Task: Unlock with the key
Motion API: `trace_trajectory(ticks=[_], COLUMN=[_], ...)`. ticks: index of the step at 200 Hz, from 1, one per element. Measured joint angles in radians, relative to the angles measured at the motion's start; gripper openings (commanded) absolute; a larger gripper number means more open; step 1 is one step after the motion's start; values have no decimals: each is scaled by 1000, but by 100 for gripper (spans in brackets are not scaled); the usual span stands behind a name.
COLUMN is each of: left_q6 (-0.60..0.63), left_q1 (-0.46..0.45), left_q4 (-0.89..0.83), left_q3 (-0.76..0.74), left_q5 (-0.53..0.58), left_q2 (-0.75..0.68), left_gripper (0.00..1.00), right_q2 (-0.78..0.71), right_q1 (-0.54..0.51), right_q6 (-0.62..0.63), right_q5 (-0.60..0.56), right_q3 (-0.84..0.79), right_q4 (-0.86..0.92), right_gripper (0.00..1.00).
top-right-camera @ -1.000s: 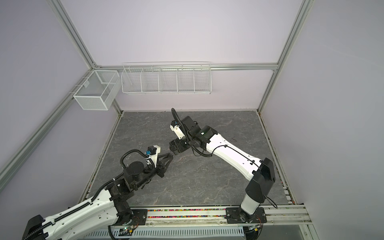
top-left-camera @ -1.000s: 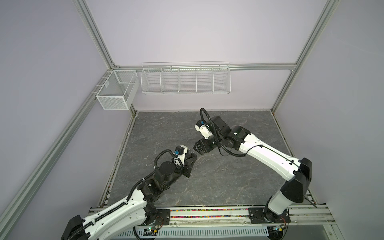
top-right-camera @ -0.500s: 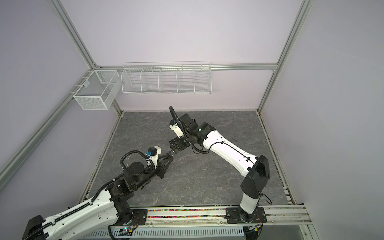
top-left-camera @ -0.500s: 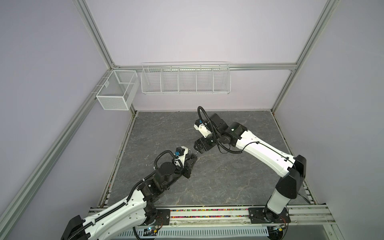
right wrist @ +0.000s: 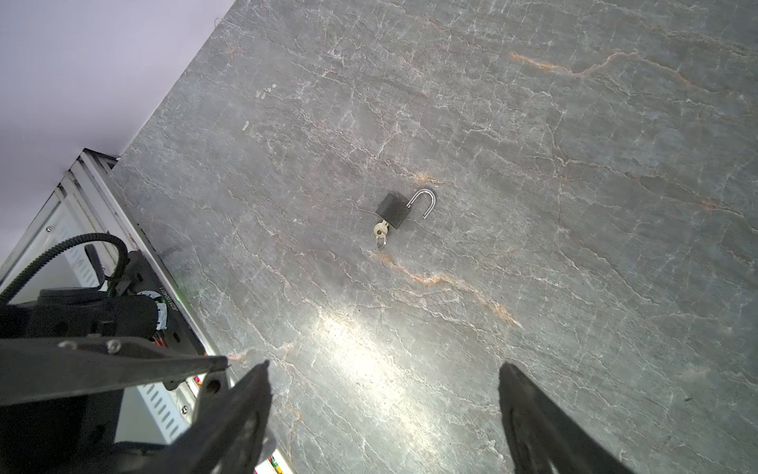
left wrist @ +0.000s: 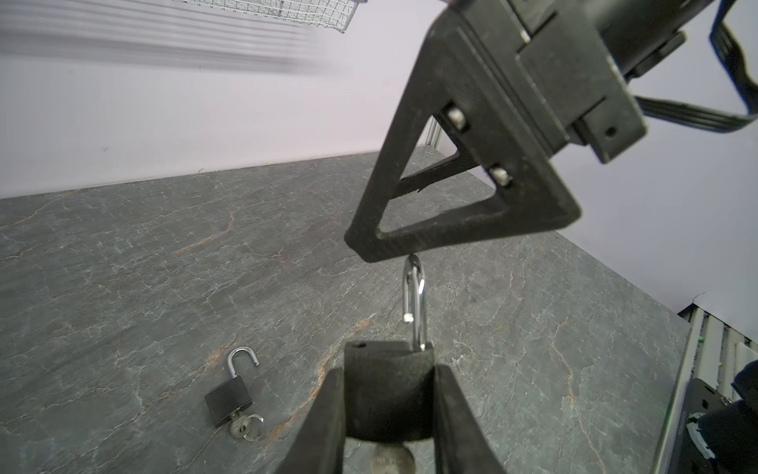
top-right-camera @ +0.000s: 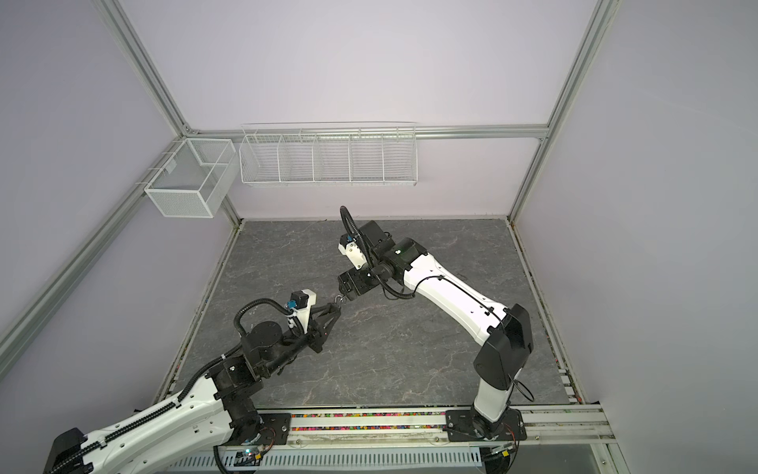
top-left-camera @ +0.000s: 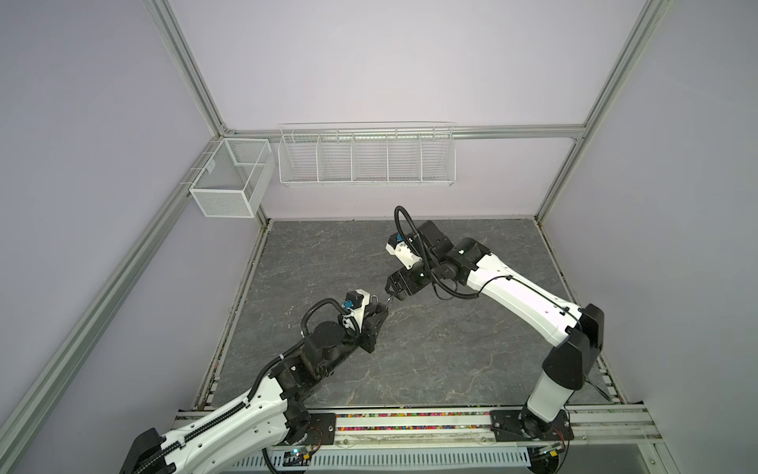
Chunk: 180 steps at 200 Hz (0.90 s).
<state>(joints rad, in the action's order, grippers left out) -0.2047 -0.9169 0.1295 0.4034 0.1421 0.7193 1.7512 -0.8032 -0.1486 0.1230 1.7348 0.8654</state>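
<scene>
- We see a black padlock (left wrist: 387, 385) held in the air over the middle of the table (top-left-camera: 451, 349), a little toward its left edge. The left gripper (top-right-camera: 334, 315) is clamped on its body.
- Its shackle (left wrist: 416, 303) points away from that gripper. One leg sits in the body and the other ends free just above it.
- A key (left wrist: 391, 459) shows at the body's opposite end, partly hidden.
- The right gripper (right wrist: 383, 366) stands spread wide and grasps nothing. One finger (left wrist: 451, 234) sits at the shackle's top, and we cannot tell whether they touch.
- A second padlock (right wrist: 393, 211) lies flat on the table, its shackle swung open and a second key (right wrist: 381, 230) in it.
- A long wire basket (top-left-camera: 365, 158) hangs on the back wall, and a smaller basket (top-left-camera: 231, 184) hangs by the far left corner.
</scene>
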Motion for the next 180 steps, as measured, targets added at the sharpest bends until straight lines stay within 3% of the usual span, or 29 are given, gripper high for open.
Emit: trace_trajectory(ticks=[91,180], left_q6=[0,-56], left_q1=[0,0], left_q4=[15,6], left_q3=[0,40], left_q5=[23,53], left_q2=[22,168], left_gripper=[0,0], right_q2=[-48,-253], right_q1=[25,130], right_q6=[7,-39], right_q5=[42,80], right_q3=[-108,-340], right_q4=[-14,-141], right_gripper=[89,89])
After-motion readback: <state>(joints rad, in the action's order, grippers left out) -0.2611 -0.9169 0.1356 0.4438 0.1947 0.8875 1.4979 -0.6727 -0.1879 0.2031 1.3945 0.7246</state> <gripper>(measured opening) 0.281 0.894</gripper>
